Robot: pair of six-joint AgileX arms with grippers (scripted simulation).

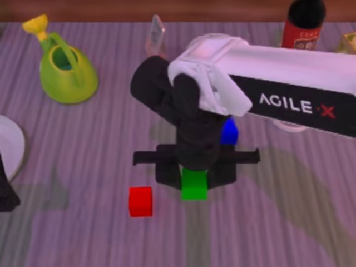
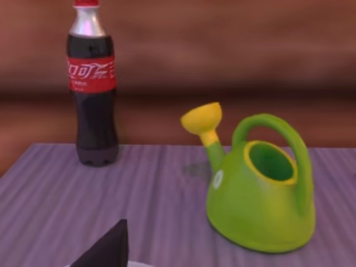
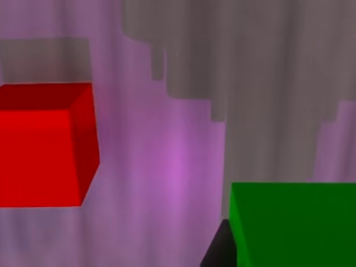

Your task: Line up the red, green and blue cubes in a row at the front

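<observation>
Top view: right gripper (image 1: 194, 177) over the table's middle front, pointing down, pinching the green cube (image 1: 194, 185), which pokes out just below the black wrist body. Red cube (image 1: 141, 201) just to the left of that gripper and slightly nearer the front, apart from the green one. Blue cube (image 1: 229, 132) behind the gripper, half hidden under the white arm. Lime-green watering can (image 1: 67, 69) far back left, dark bottle (image 1: 303, 23) with a red label at the back right. Left arm parked at the left edge beside a white plate (image 1: 10, 146).

Left wrist view: only watering can (image 2: 260, 189) and cola bottle (image 2: 93, 83); left gripper's state impossible to tell.

Right wrist view: green cube (image 3: 295, 225) close up against a dark finger (image 3: 219, 250), red cube (image 3: 44, 146) resting on the purple table (image 3: 172, 167) beside it, a clear gap between.
</observation>
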